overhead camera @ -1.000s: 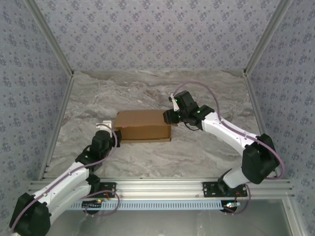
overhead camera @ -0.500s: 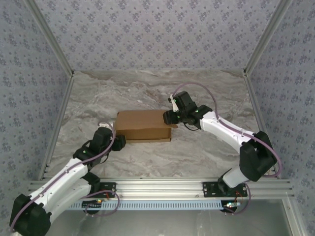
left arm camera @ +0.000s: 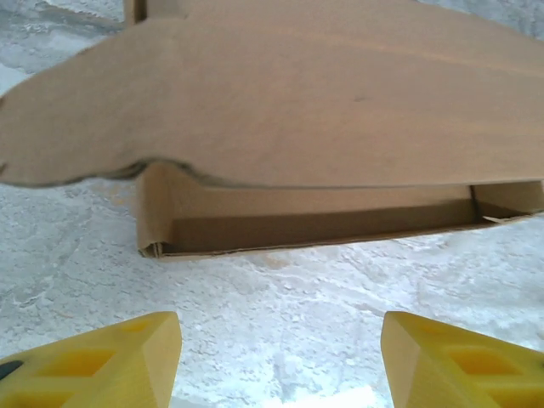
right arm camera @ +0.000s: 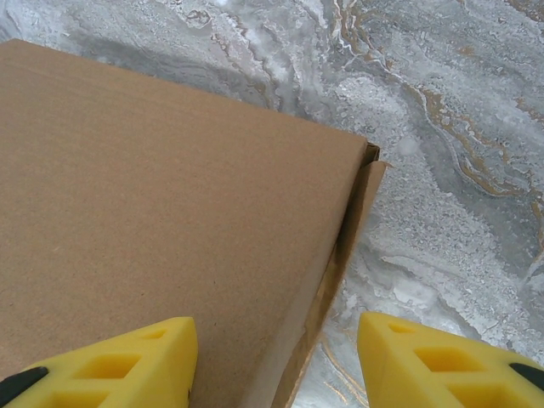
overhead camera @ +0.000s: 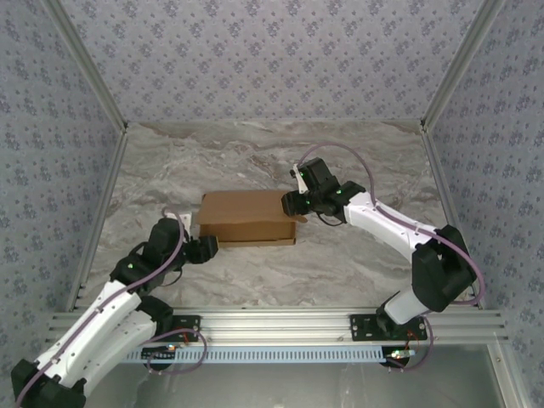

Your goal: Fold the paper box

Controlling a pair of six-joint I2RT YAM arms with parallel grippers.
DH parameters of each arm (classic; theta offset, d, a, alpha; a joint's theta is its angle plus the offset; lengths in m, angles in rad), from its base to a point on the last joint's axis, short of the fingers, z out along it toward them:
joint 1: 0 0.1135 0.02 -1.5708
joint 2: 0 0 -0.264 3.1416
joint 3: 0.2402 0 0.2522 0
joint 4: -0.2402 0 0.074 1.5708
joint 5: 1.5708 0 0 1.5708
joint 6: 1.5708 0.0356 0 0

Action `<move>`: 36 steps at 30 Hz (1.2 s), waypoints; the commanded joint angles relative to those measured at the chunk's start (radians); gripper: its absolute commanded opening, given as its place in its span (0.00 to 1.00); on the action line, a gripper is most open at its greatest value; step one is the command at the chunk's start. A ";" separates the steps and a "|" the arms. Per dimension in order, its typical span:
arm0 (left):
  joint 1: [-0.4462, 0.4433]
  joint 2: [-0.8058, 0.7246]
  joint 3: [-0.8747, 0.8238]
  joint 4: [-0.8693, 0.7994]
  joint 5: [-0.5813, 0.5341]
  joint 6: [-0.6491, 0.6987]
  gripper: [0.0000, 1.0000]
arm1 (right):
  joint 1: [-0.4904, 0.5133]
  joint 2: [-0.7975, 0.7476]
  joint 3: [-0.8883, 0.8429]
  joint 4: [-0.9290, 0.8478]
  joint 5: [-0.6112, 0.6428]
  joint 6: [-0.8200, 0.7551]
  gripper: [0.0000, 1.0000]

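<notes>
Left pincer [overhead camera: 208, 248] [left arm camera: 279, 333]: released; I see its jaws spread over bare desk [overhead camera: 340, 263], just short of the box's 7 o'clock corner.
Right pincer [overhead camera: 291, 204] [right arm camera: 276, 331]: released; jaws spread astride the box's 3 o'clock edge, one over the top, one over the desk.
Box [overhead camera: 245, 217] [left arm camera: 297, 110] [right arm camera: 153, 187]: brown cardboard, near the desk's middle; along its front side a flap overhangs an open gap.

left arm [overhead camera: 127, 274] bent low, jaws parted; right arm [overhead camera: 387, 225] extended, jaws parted

Marbled grey table [overhead camera: 357, 263] carries brown paper box [overhead camera: 246, 212] near centre
</notes>
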 commanded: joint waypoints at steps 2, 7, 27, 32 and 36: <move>-0.007 -0.042 0.105 -0.075 0.073 0.009 0.63 | -0.005 0.016 0.022 -0.032 -0.009 -0.005 0.54; -0.007 -0.051 0.227 -0.143 0.007 0.041 0.63 | -0.005 0.022 0.026 -0.033 -0.011 -0.007 0.54; 0.221 0.444 0.212 0.174 -0.100 0.128 0.69 | -0.012 0.071 -0.004 -0.043 0.002 -0.036 0.54; 0.224 0.486 0.136 0.217 -0.084 0.124 0.69 | -0.013 0.099 -0.025 -0.026 -0.009 -0.034 0.54; 0.224 0.509 0.077 0.258 -0.081 0.116 0.68 | -0.013 0.125 -0.043 -0.005 -0.023 -0.034 0.54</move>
